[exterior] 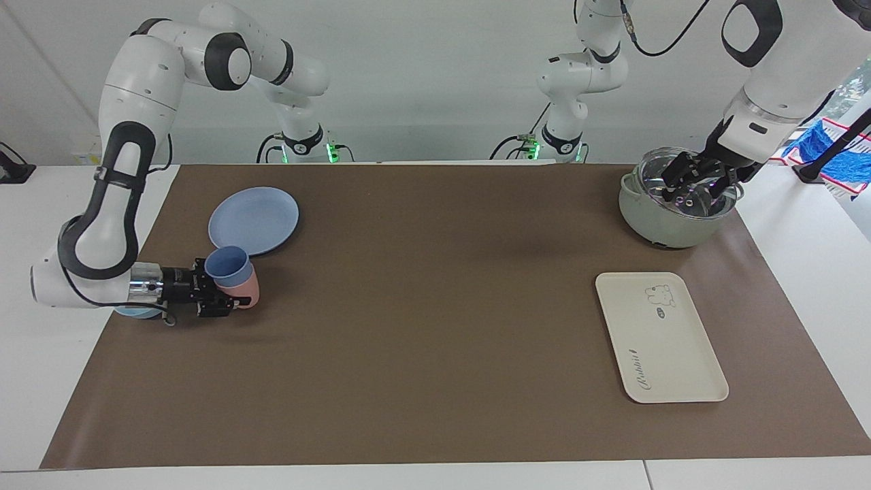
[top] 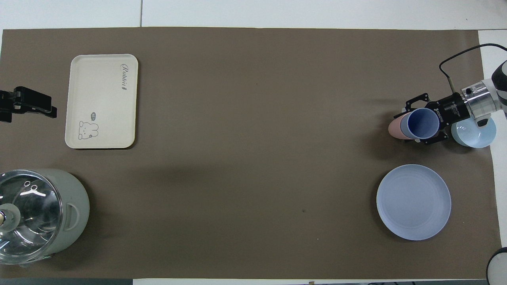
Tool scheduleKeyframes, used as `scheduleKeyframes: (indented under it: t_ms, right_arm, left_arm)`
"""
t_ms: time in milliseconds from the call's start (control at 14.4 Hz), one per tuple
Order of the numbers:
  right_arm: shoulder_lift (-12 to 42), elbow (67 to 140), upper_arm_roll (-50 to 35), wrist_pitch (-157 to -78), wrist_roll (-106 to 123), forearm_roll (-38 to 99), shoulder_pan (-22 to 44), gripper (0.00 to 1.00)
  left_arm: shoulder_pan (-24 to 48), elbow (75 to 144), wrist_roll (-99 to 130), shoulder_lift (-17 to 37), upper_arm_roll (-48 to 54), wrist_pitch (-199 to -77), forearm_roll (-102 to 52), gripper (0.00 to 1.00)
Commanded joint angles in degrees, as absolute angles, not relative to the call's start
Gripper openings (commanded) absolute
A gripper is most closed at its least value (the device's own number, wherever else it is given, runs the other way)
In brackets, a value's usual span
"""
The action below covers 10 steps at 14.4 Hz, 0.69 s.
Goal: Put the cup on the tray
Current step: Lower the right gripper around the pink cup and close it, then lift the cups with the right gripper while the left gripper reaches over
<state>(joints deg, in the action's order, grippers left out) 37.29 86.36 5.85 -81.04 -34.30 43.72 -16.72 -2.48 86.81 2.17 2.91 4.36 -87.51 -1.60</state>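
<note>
Right hand at the stacked cups; cup off the tray.

Right hand lies level, low over the bench, fingers clamped on the cup, which sits nested in the pink cup. Blue plate just beside, nearer the robots; light-blue bowl under the wrist. Tray bare, well apart at the left arm's end. Left hand waits high at the table's left end; grip cannot be told.

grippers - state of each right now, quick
Right gripper: shut on the blue cup, nested in the pink cup.
Left gripper: high at the table's left end, grip cannot be told.
</note>
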Motion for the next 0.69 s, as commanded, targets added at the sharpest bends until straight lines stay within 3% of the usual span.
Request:
scheduleKeyframes:
  t_ms: [0, 208, 415, 623]
  right_arm:
    - [33.23, 88.33, 5.18, -79.81, -39.00, 47.89, -17.40, 0.00]
    - [31.56, 88.59, 5.01, -79.28, -45.42, 52.11, -15.92, 0.00]
    - [26.74, 92.98, 5.10, -80.94, -51.57, 55.80, -9.34, 0.00]
    - [21.90, 96.58, 5.01, -91.19, -61.15, 59.04, -0.12, 0.00]
  left_arm:
    - [-2.37, 89.03, 2.81, 1.05, 4.22, -88.07, -0.88, 1.00]
    - [-2.37, 89.03, 2.81, 1.05, 4.22, -88.07, -0.88, 1.00]
    - [-2.37, 89.03, 2.81, 1.05, 4.22, -88.07, -0.88, 1.00]
    - [-2.37, 89.03, 2.81, 1.05, 4.22, -88.07, -0.88, 1.00]
